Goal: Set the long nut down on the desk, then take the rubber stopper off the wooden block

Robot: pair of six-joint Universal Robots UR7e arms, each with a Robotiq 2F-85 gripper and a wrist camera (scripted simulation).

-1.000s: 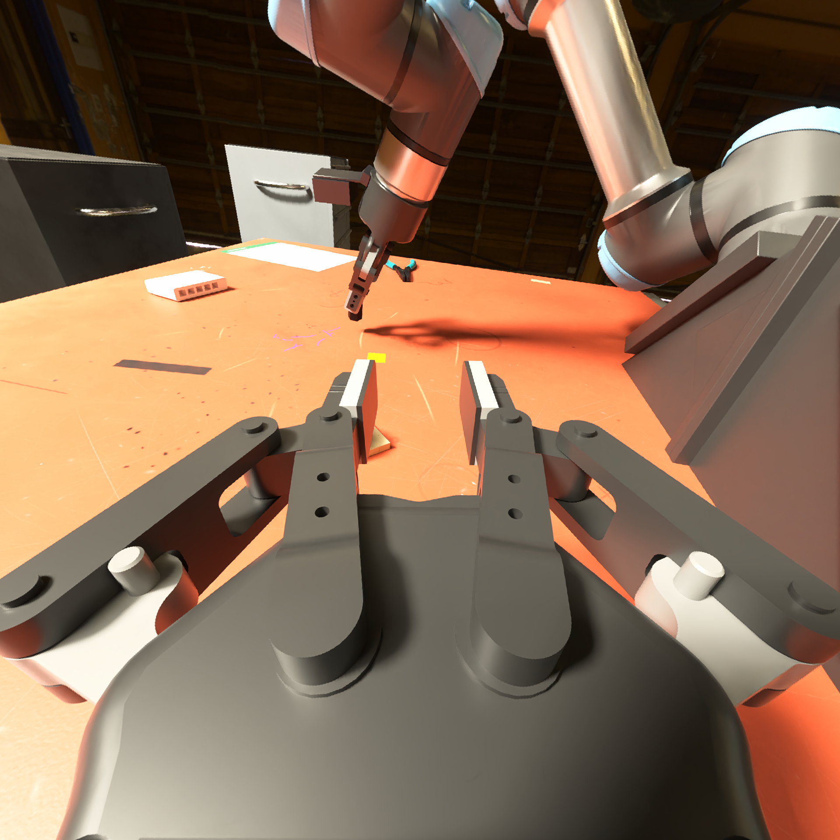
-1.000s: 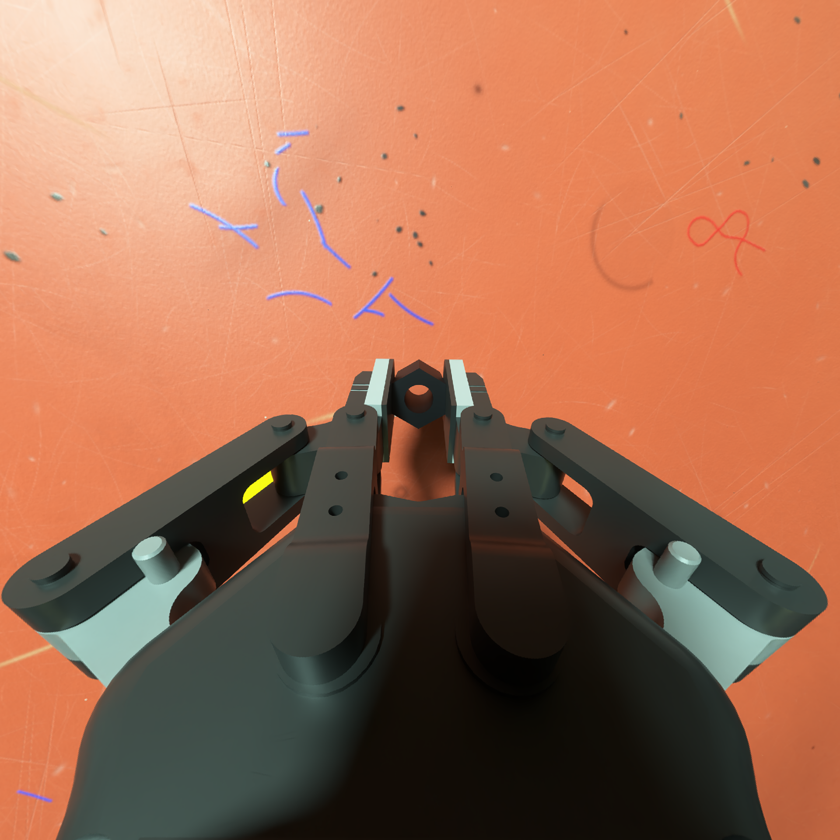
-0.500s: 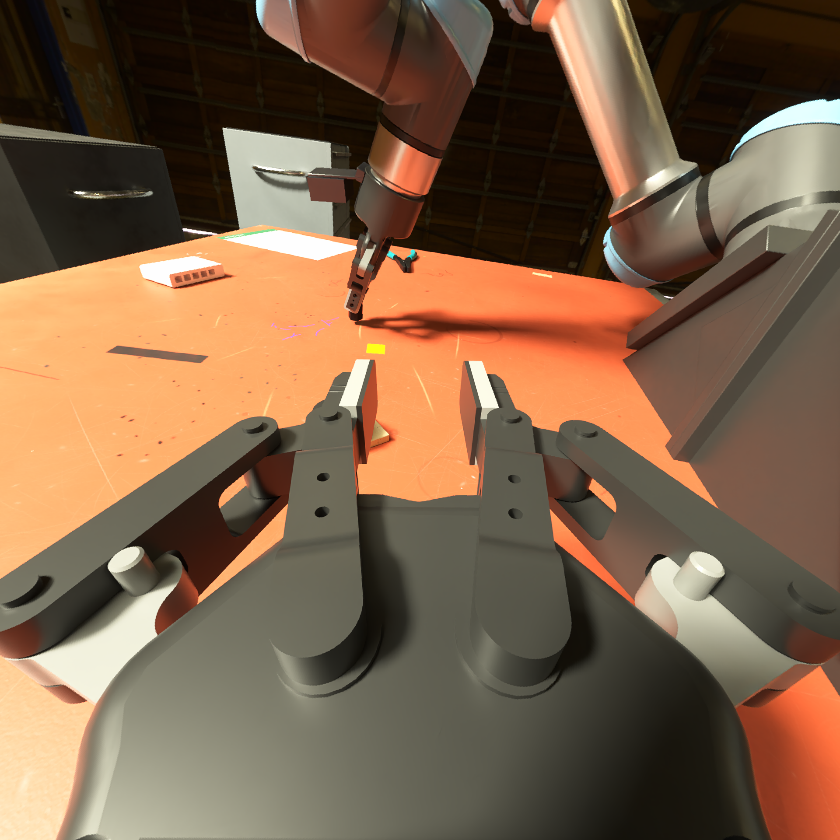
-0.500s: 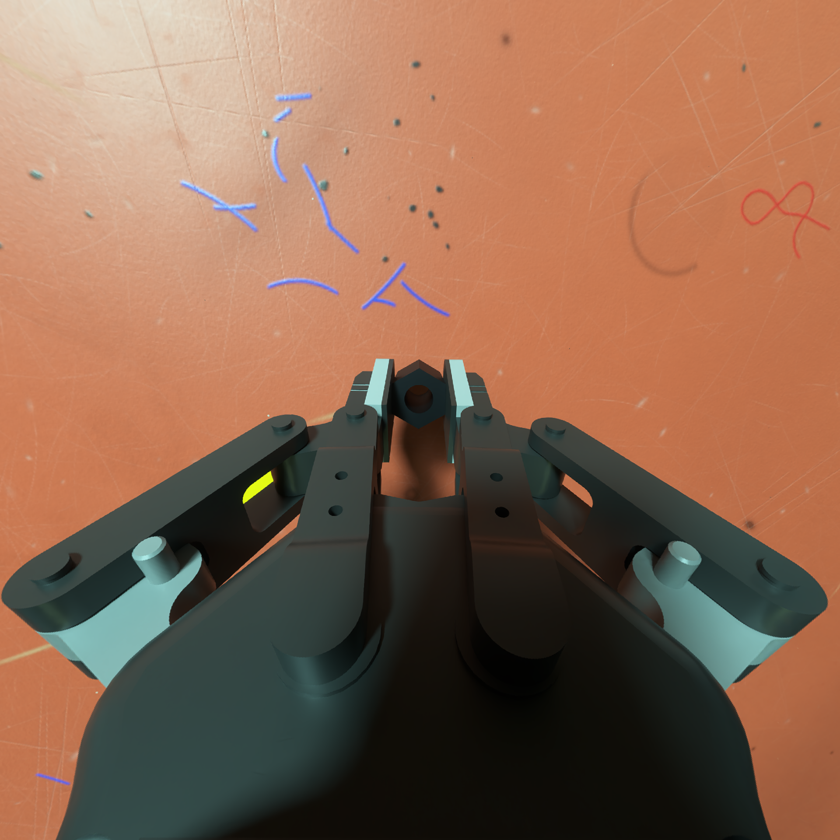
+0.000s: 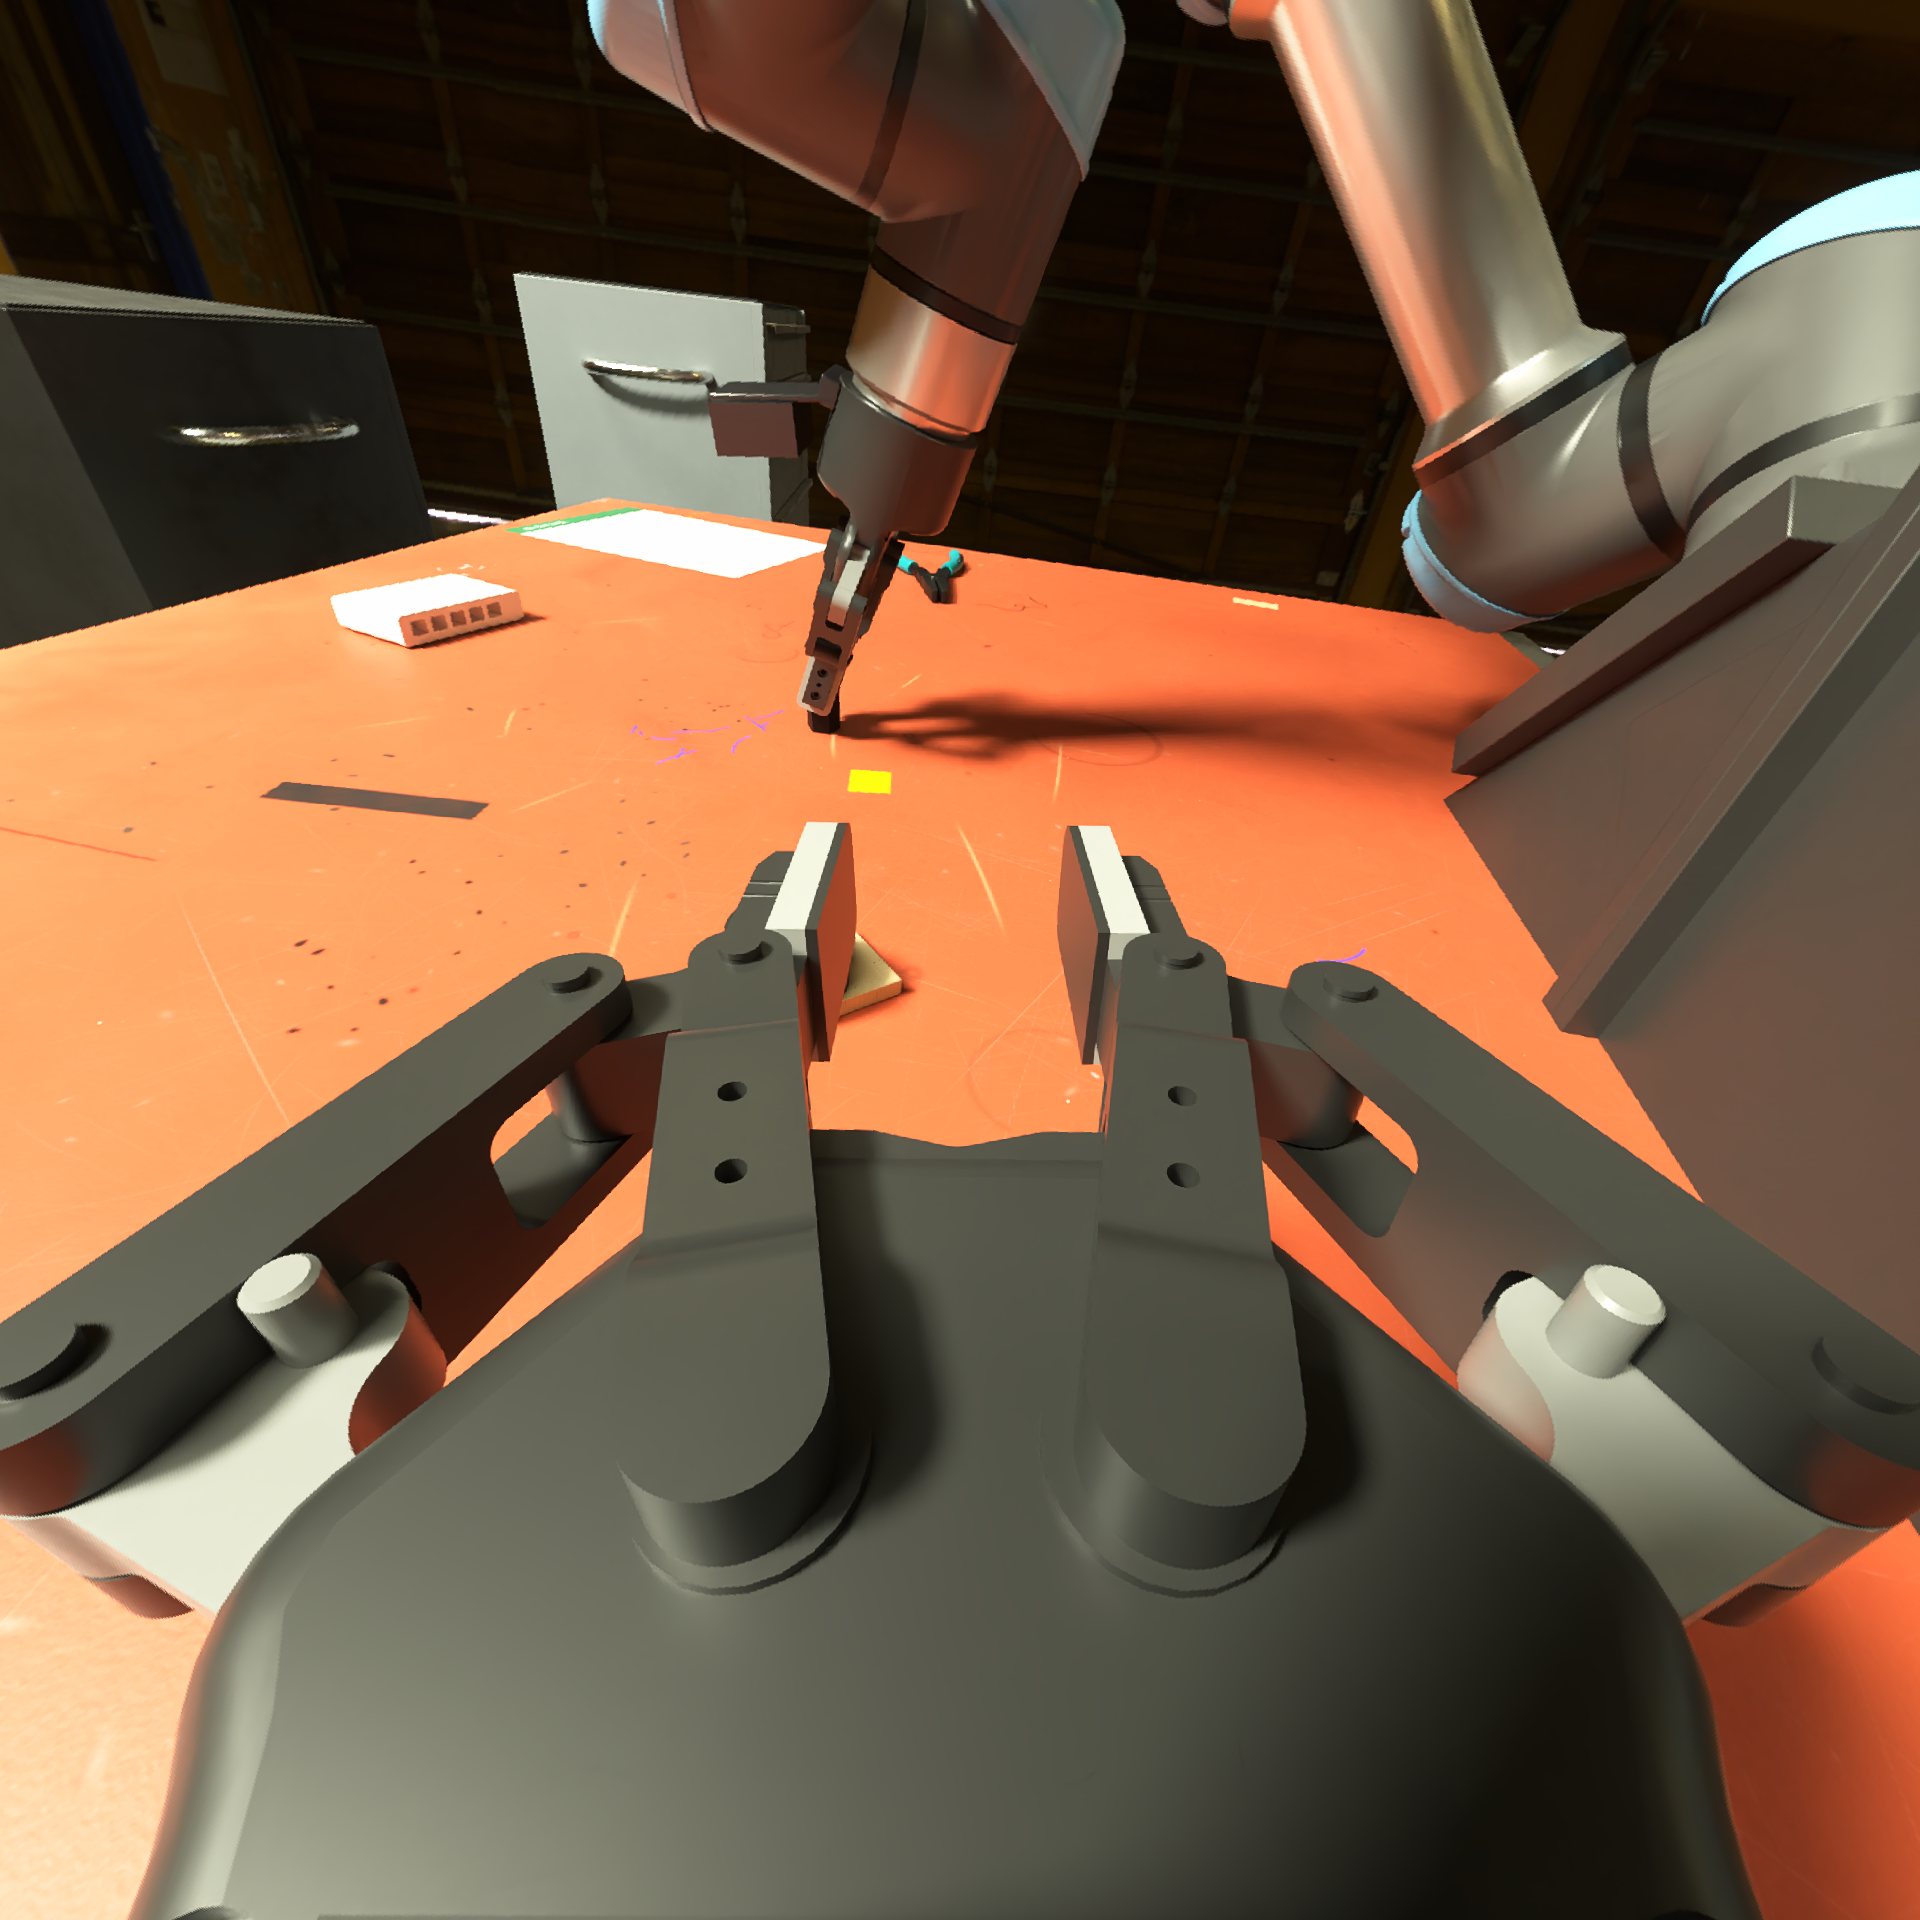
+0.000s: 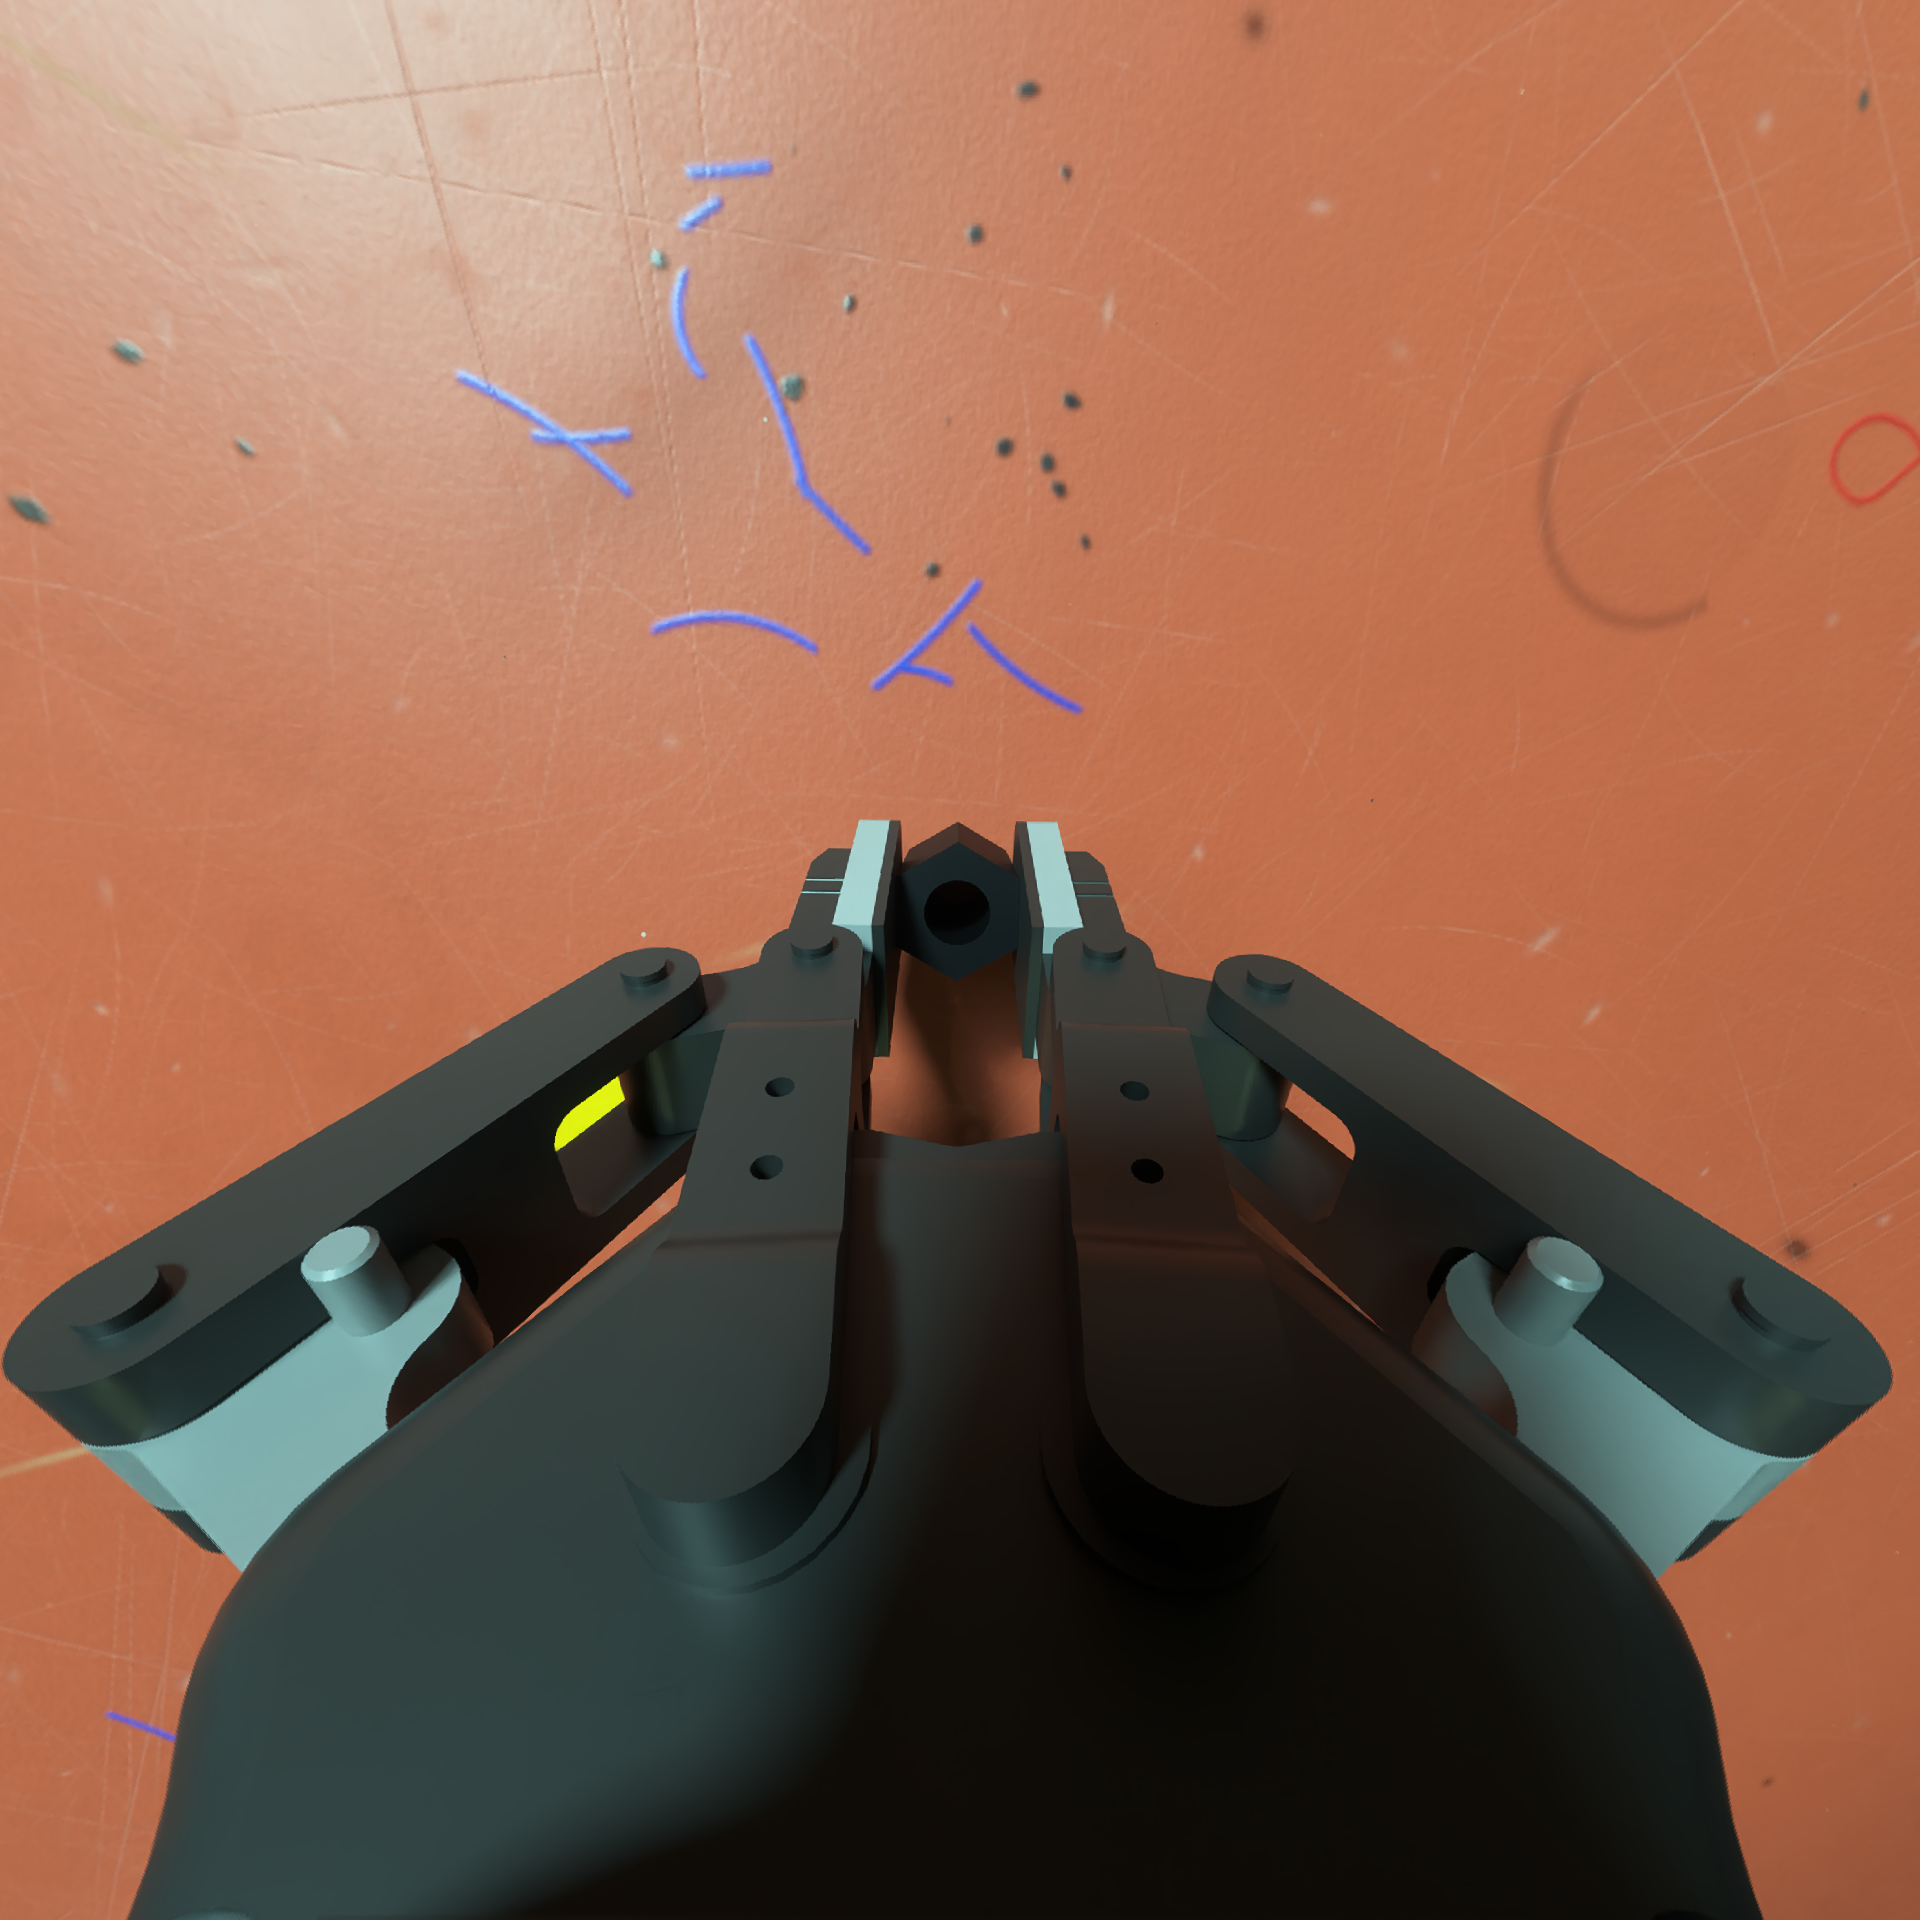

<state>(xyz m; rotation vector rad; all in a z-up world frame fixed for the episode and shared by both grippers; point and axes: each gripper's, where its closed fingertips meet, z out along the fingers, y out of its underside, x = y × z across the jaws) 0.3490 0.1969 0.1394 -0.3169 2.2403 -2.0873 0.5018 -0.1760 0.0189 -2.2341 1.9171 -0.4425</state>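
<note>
My right gripper [image 6: 956, 868] is shut on the long nut [image 6: 956, 906], a dark hexagonal piece seen end-on with its bore facing me. In the left wrist view the right gripper [image 5: 823, 712] stands nearly upright with the nut's lower end at the orange desk [image 5: 312, 935]. My left gripper [image 5: 951, 883] is open and empty, low over the desk. A corner of the wooden block [image 5: 871, 977] shows behind its left finger [image 5: 816, 904]. The rubber stopper is hidden from view.
A white ported box [image 5: 426, 611], a white sheet [image 5: 675, 540], a dark strip [image 5: 374, 800], a yellow square [image 5: 869, 781] and teal-handled pliers [image 5: 930, 574] lie on the desk. A grey mount [image 5: 1714, 831] rises at right. Cabinets [image 5: 644, 395] stand behind.
The right gripper has come down with the nut until its lower end meets the desk; the desk marks look larger in its view. The left gripper has stayed open, nearly still.
</note>
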